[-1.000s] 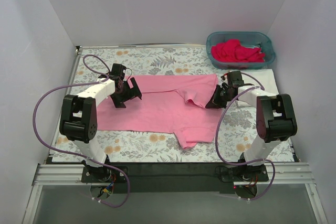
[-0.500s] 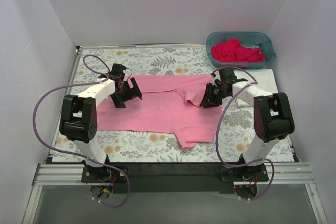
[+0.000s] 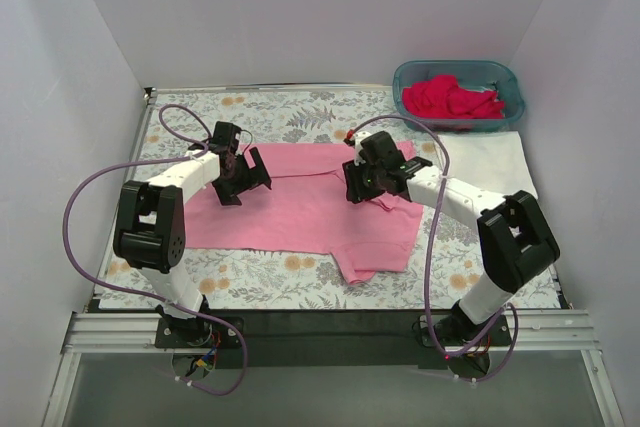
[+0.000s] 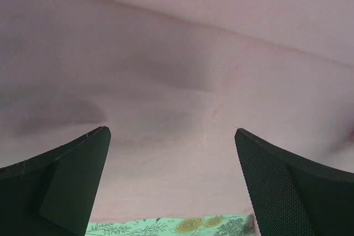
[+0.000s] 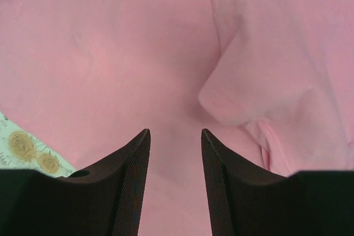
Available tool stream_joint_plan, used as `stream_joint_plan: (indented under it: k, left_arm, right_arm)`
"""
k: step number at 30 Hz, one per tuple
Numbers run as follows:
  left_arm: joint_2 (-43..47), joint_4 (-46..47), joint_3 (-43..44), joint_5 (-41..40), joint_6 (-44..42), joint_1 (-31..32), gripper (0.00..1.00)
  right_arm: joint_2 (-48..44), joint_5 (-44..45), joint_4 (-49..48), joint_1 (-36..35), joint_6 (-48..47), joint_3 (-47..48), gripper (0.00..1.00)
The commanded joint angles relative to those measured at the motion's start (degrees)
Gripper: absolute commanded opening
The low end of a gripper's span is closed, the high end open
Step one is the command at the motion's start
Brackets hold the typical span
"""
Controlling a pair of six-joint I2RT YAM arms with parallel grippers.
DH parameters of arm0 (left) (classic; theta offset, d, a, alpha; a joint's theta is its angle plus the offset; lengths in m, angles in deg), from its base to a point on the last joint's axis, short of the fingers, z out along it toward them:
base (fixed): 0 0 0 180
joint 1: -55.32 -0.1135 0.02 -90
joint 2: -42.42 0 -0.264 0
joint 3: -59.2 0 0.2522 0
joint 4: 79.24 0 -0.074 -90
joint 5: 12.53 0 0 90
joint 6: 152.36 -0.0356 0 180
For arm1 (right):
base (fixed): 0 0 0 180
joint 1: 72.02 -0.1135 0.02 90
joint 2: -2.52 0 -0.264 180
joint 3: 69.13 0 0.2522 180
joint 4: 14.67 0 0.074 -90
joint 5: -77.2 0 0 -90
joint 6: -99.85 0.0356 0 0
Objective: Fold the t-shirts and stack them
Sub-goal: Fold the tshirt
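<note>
- Top view: 1 light pink t-shirt (image 3: 290, 212) lies spread flat on the floral cloth (image 3: 300, 112), left of and nearer than the teal basket (image 3: 505, 72). Its basket-side sleeve is bunched inward. Deep pink-red t-shirts (image 3: 450, 97) are heaped in the basket, and a white t-shirt (image 3: 495, 155) lies just before it. The left gripper (image 3: 243, 187) and right gripper (image 3: 360, 187) sit over the pink shirt.
- Left wrist view: 2 fingers (image 4: 61, 186) are spread wide and empty over smooth fabric.
- Right wrist view: 2 fingers (image 5: 124, 186) are narrowly parted and empty beside a raised fold.

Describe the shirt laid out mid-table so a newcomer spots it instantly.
On the floral cloth covering the table, look at the middle. The light pink t-shirt lies spread there; the white one lies far right, the deep red ones are bunched in the teal basket.
</note>
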Motion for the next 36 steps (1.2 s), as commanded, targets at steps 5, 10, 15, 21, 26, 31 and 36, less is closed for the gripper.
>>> stream_joint_plan:
  k: [5, 10, 15, 21, 26, 31, 36]
  left_arm:
    - [4.29, 0.61, -2.12, 0.44, -0.69, 0.97, 0.88]
    - [5.35, 0.44, -3.35, 0.17, -0.86, 1.15, 0.88]
    - [5.52, 0.26, -3.62, 0.17, -0.69, 1.41, 0.88]
    - [5.44, -0.09, -3.44, 0.08, -0.6, 1.76, 0.88]
    - [5.79, -0.7, -3.35, -0.18, -0.69, 1.94, 0.88]
    - [6.05, -0.97, -3.44, -0.44, -0.78, 2.03, 0.88]
    - [5.96, -0.97, -3.27, -0.36, -0.78, 2.03, 0.88]
  right_arm:
    - [3.77, 16.21, -7.55, -6.8, -1.26, 1.2, 0.41]
    - [6.76, 19.82, -7.9, -8.21, 1.03, 1.02, 0.4]
    - [8.43, 23.59, -8.25, -8.56, 3.05, 0.58, 0.39]
    - [10.72, 25.27, -10.01, -8.56, 3.14, 1.11, 0.38]
    - [12.56, 26.77, -11.15, -8.65, 3.58, 1.72, 0.36]
    - [13.09, 27.21, -11.85, -8.65, 3.41, 1.72, 0.27]
    - [11.86, 25.9, -12.03, -8.65, 3.41, 1.46, 0.1]
